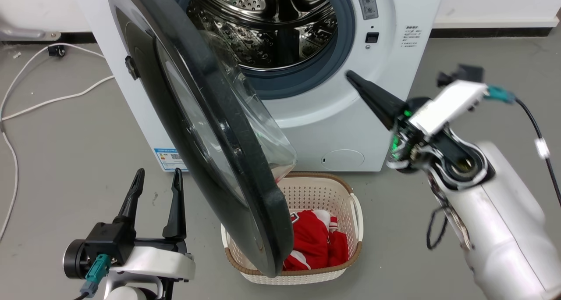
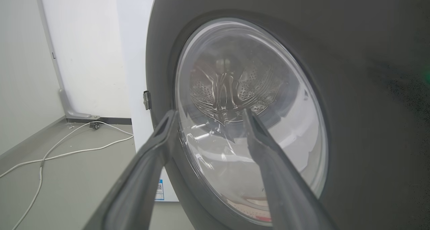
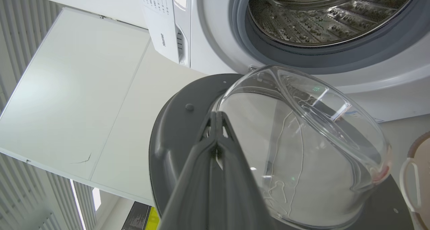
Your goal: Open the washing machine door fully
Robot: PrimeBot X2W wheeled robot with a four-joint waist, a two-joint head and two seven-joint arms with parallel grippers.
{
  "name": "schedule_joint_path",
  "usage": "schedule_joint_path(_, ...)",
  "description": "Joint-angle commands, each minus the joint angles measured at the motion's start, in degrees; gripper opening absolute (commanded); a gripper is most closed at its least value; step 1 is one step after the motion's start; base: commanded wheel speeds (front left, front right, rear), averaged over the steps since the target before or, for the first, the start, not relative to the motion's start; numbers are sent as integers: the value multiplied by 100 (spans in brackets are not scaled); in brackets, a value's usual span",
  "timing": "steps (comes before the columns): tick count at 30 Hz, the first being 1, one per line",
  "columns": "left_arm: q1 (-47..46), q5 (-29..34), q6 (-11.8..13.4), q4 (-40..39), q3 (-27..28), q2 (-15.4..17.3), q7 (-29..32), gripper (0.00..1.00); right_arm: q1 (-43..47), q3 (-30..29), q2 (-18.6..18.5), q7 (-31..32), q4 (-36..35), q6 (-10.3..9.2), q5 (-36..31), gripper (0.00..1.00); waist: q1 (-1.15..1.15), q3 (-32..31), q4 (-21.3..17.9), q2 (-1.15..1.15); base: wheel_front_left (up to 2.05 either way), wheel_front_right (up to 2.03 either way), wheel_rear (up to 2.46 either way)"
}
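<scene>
The white washing machine (image 1: 333, 124) stands against the wall with its steel drum (image 1: 267, 23) exposed. Its round black-rimmed door (image 1: 245, 168) hangs open, swung out toward me, the clear glass bowl (image 3: 302, 149) bulging toward the machine. My left gripper (image 1: 158, 177) is open at the lower left, just left of the door's outer face, fingers pointing up; in the left wrist view the glass (image 2: 248, 119) sits right beyond the fingertips. My right gripper (image 1: 350, 75) is shut with nothing in it, pointing at the machine's front right of the drum opening; in the right wrist view its tip (image 3: 216, 117) faces the door's inner side.
A cream perforated laundry basket (image 1: 350, 194) with red and white clothing (image 1: 315, 238) sits on the grey floor under the door's lower edge. White cables (image 1: 48, 100) trail over the floor at the left. A black cable (image 1: 537, 129) hangs from the right arm.
</scene>
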Motion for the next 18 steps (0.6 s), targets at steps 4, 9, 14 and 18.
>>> schedule_joint_path(4,127,-38,37,14,11,-4,-13,100,724,-243,-193,-574,-419,0,-48,51,1,-77,-57,0,0,0,0)
schedule_joint_path(9,196,-71,67,12,38,-4,-14,100,1650,-398,-418,-1417,-1013,0,-388,100,1,-124,-125,0,0,0,0)
schedule_joint_path(14,241,-87,71,10,51,-3,-13,100,2334,-397,-605,-2425,-1434,0,-1219,100,1,-177,-143,0,0,0,0)
schedule_joint_path(18,263,-97,78,9,58,-3,-13,100,2773,-512,-679,-3165,-1671,0,-2003,100,1,-209,-150,0,0,0,0)
